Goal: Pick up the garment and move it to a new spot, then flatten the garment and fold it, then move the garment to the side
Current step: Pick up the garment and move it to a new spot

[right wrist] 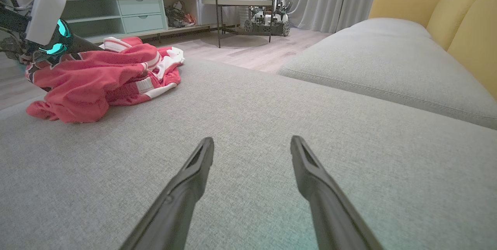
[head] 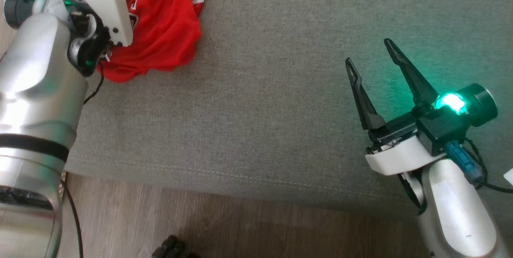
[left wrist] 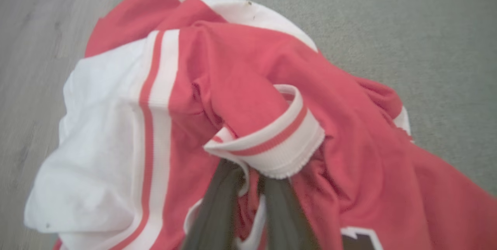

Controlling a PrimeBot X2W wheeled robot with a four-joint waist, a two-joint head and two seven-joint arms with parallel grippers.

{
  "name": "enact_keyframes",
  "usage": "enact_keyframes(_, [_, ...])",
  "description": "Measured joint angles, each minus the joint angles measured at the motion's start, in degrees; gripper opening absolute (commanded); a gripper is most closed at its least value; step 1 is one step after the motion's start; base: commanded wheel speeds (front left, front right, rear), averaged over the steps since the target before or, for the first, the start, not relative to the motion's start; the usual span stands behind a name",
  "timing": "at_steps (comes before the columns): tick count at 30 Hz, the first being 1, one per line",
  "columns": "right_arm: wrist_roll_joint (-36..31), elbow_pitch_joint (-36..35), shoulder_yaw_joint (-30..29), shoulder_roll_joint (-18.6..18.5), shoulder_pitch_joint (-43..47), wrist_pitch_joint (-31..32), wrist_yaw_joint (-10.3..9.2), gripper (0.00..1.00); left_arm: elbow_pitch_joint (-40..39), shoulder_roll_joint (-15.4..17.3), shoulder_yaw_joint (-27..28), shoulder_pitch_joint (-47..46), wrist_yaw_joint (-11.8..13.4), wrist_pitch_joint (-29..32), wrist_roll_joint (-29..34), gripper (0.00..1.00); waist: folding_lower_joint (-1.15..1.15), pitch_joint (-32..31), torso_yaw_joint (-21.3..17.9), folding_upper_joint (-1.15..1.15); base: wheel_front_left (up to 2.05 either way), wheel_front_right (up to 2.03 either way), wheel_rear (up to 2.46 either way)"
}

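Note:
The garment is a red jersey with white panels and striped cuffs, lying crumpled at the far left of the grey sofa seat. My left gripper is pushed into the garment. Its dark fingers stand fairly close together with red cloth between them, and their tips are hidden under a white cuff. Whether they pinch the cloth I cannot tell. My right gripper hovers open over bare cushion on the right, far from the garment. Nothing sits between the right gripper's fingers.
The seat's front edge meets a wooden floor, where a small dark object lies. A yellow backrest rises beyond a second cushion. Across the room stand a low cabinet, a side table and another robot.

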Motion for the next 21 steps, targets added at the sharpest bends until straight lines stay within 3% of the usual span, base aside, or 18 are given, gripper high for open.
enact_keyframes(11, [1.70,1.63,0.02,1.56,0.34,0.00,0.00,1.00,-3.65,3.36,-4.20,0.92,0.01,-16.03,-3.01,0.00,0.00,-6.85,-0.79,0.00,0.00,0.00,0.00])
enact_keyframes(21, [5.45,1.63,0.81,1.76,3.87,0.00,0.00,1.00,-12.83,5.81,-6.80,0.90,0.02,-21.38,-2.76,0.00,0.00,-15.22,-3.68,0.00,0.00,0.00,0.00])
